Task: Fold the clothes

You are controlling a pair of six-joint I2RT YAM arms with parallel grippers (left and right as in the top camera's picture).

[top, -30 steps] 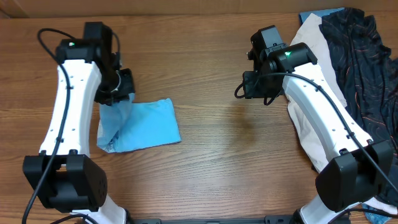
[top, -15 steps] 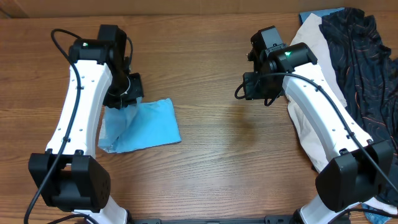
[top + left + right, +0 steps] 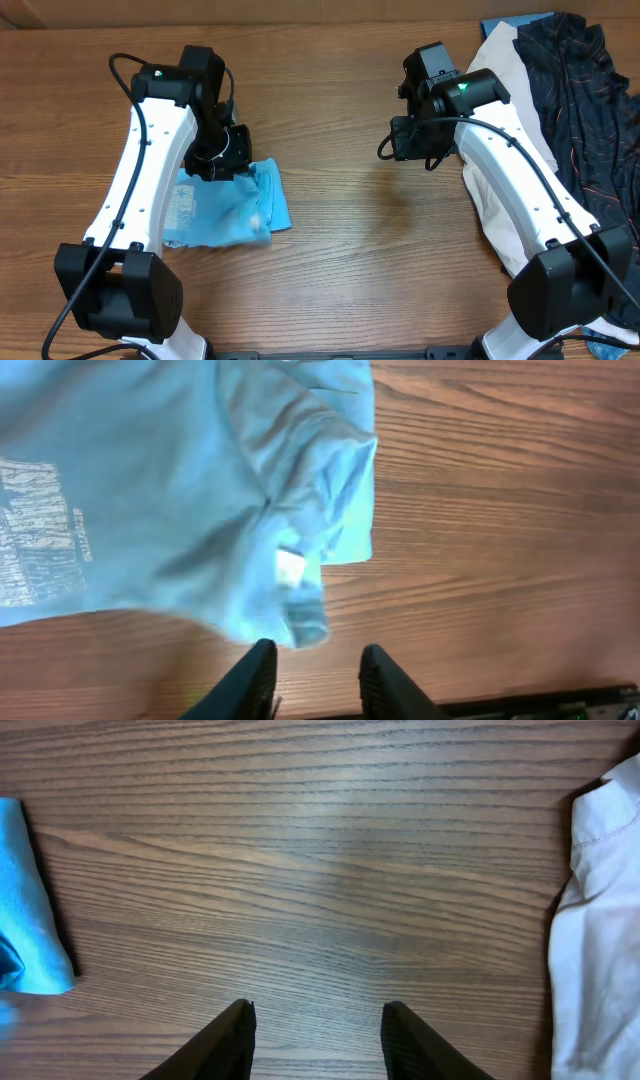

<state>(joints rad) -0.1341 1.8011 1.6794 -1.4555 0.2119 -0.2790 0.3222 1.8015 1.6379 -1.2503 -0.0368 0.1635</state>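
Spanning every view is a brown wood-grain desk (image 3: 340,240), with a cream garment (image 3: 497,55) and a black orange-lined garment (image 3: 585,100) heaped at its right edge beside the right arm. The light blue T-shirt (image 3: 230,205) lies folded on the left half under the left arm, long axis roughly side to side, white lettering face up at its left end, rumpled edge toward desk centre. Left claw (image 3: 315,660) is spread just off the shirt's edge, pinching nothing; right claw (image 3: 318,1020) is spread over bare wood.
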